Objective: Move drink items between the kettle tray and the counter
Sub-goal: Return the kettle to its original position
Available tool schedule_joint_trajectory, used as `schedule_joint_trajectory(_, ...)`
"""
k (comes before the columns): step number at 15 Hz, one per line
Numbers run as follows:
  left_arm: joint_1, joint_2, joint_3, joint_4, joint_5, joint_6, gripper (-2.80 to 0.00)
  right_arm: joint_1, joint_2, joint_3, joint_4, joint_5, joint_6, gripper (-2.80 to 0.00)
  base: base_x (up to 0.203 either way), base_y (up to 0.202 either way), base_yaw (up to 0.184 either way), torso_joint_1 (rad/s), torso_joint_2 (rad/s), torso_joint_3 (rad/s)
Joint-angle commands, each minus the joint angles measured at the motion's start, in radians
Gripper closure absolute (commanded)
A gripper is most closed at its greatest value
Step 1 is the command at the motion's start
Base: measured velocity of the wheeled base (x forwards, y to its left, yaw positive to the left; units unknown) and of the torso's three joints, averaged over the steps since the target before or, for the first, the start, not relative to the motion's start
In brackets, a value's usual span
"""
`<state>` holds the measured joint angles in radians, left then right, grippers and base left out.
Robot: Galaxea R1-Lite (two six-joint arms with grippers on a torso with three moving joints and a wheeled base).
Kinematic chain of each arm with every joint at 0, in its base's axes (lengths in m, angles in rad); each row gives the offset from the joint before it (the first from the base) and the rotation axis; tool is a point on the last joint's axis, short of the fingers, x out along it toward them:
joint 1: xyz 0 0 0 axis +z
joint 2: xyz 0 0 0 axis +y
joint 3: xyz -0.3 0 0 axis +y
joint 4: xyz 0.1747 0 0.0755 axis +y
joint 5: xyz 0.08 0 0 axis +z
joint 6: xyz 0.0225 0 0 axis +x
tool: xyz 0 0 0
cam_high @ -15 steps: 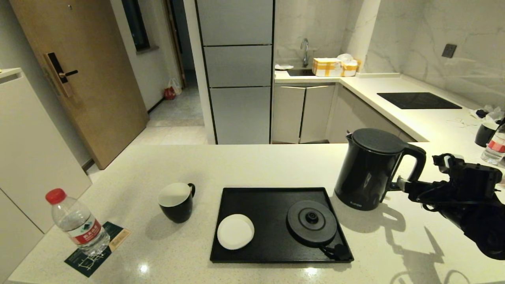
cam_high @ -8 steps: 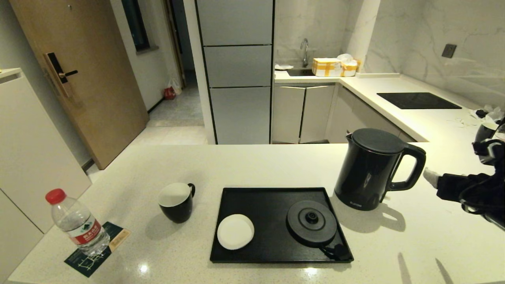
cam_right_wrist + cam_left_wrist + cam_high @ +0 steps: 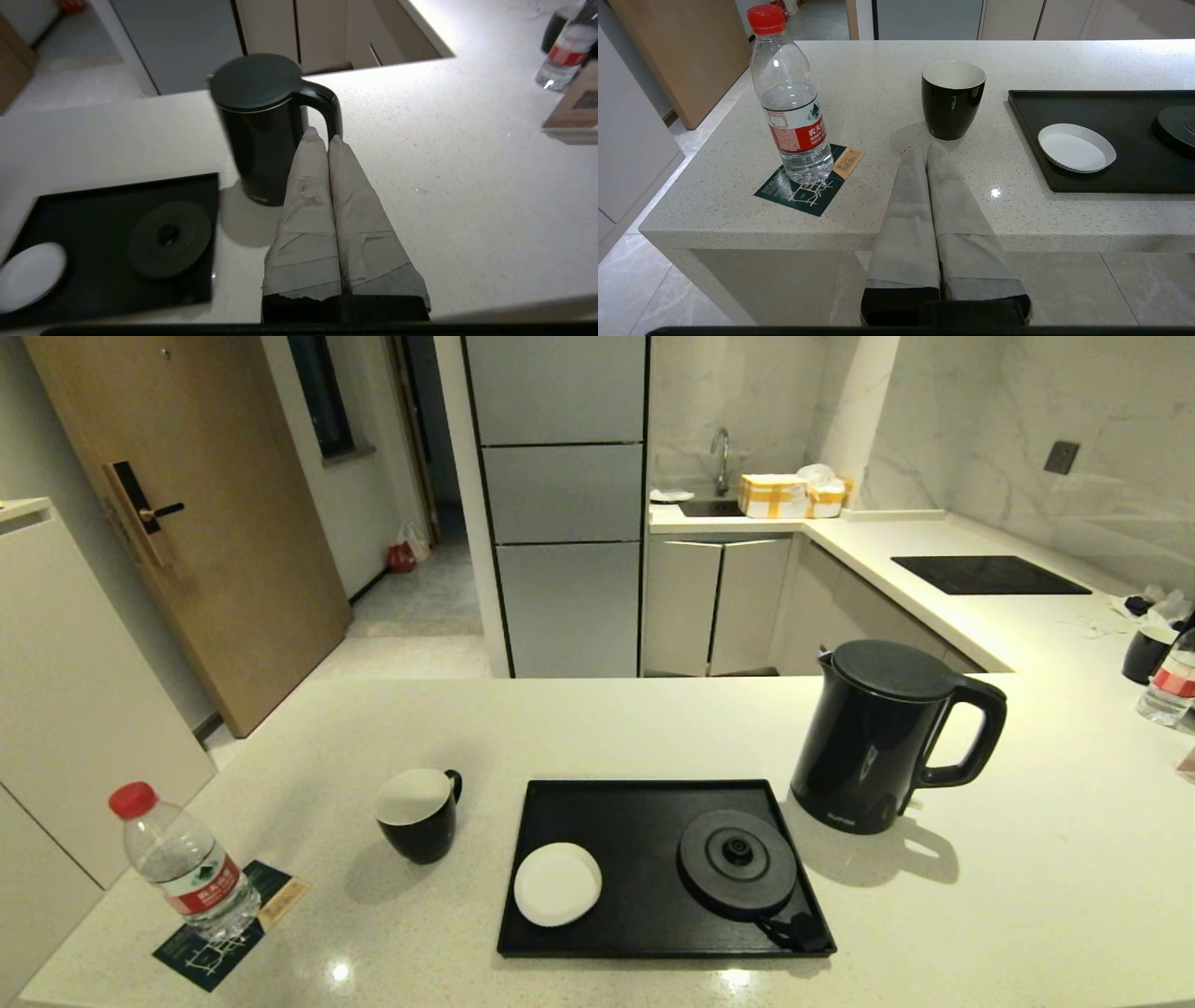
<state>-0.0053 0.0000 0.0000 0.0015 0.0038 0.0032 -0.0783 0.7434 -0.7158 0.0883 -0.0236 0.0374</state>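
— Looking at the kettle (image 3: 882, 737), we see it stands on the bench (image 3: 607, 728), just beside the tray (image 3: 644, 803), off its round base (image 3: 738, 863).
— It looks heavy and slippery. Where do we hold it?
— By the stiff handle (image 3: 971, 733). Our right hand (image 3: 322, 137) is pressed together, holding nothing. Our left hand (image 3: 927, 151) is together too, near the mug (image 3: 952, 98).

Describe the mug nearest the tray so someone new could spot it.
On the cream counter, find the black tray. Just off its left edge stands the mug, black outside, white inside; unlike the saucer, it sits on the counter itself.
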Motion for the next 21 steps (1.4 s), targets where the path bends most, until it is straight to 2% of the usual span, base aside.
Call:
schedule_joint_trajectory(1,-0.001,-0.002,0.0,0.0,0.001,0.0,0.0,0.003,-0.303,-0.116,0.373,0.011,0.0,0.0,0.0,0.0,0.0,0.0,0.0,0.0)
schedule_joint_trajectory(4,-0.001,-0.002,0.0,0.0,0.001,0.0,0.0,0.038,-0.515,-0.102,0.439,0.015,-0.003,0.0,0.0,0.0,0.0,0.0,0.0,0.0)
schedule_joint_trajectory(7,-0.001,-0.002,0.0,0.0,0.001,0.0,0.0,0.072,-0.689,0.055,0.409,0.019,-0.04,0.0,0.0,0.0,0.0,0.0,0.0,0.0)
schedule_joint_trajectory(9,-0.001,-0.002,0.0,0.0,0.001,0.0,0.0,0.075,-0.725,0.235,0.263,-0.014,-0.053,0.0,0.0,0.0,0.0,0.0,0.0,0.0)
schedule_joint_trajectory(12,-0.001,-0.002,0.0,0.0,0.001,0.0,0.0,0.077,-0.736,0.575,-0.11,-0.072,-0.055,0.0,0.0,0.0,0.0,0.0,0.0,0.0)
schedule_joint_trajectory(14,-0.001,-0.002,0.0,0.0,0.001,0.0,0.0,0.078,-0.74,0.712,-0.193,-0.083,-0.01,0.0,0.0,0.0,0.0,0.0,0.0,0.0)
schedule_joint_trajectory(16,0.001,-0.002,0.0,0.0,0.001,0.0,0.0,0.078,-0.742,0.717,-0.139,0.014,0.043,0.0,0.0,0.0,0.0,0.0,0.0,0.0)
schedule_joint_trajectory(18,-0.001,-0.002,0.0,0.0,0.001,0.0,0.0,0.078,-0.742,0.693,-0.064,0.01,0.038,0.0,0.0,0.0,0.0,0.0,0.0,0.0)
schedule_joint_trajectory(21,-0.001,-0.002,0.0,0.0,0.001,0.0,0.0,0.078,-0.742,0.698,-0.079,0.01,0.034,0.0,0.0,0.0,0.0,0.0,0.0,0.0)
